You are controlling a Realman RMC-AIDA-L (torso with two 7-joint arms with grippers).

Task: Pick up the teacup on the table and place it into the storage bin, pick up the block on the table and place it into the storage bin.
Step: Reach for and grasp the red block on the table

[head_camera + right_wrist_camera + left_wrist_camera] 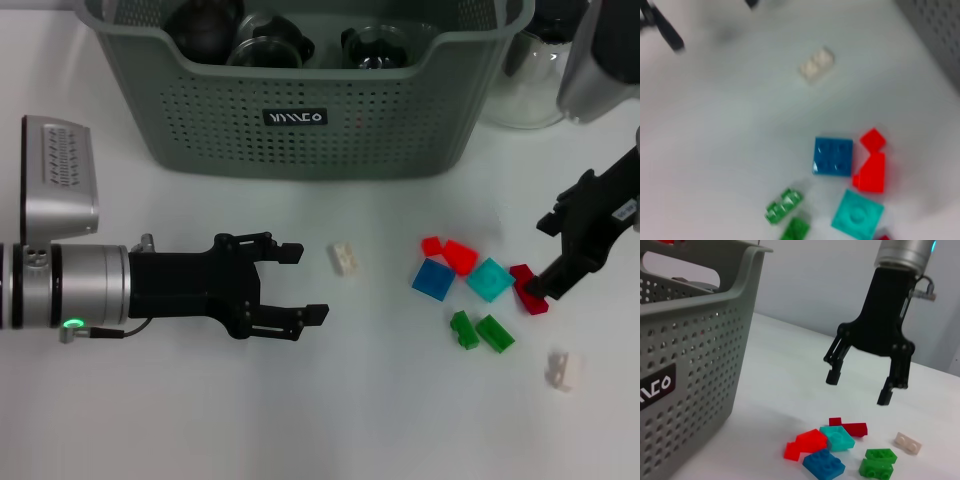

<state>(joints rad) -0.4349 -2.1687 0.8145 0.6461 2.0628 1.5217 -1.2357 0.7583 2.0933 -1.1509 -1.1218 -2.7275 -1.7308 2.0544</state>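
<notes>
The storage bin [300, 110] stands at the back of the table, its side also showing in the left wrist view [685, 370]. Dark and glass round vessels [265, 45] lie inside; I cannot tell which is a teacup. Loose blocks lie at the right: blue [433, 279], red [460, 256], teal [490, 279], dark red [530, 292], green [480, 330]. My right gripper [540, 257] [858, 388] hangs open just above the dark red block [855, 429], holding nothing. My left gripper [306, 282] lies open and low, pointing at a white block [344, 258] [816, 64] just beyond its fingertips.
A clear glass pot [530, 85] stands right of the bin at the back. A second white block [563, 370] lies near the front right. Bare white table stretches in front of the bin and along the front edge.
</notes>
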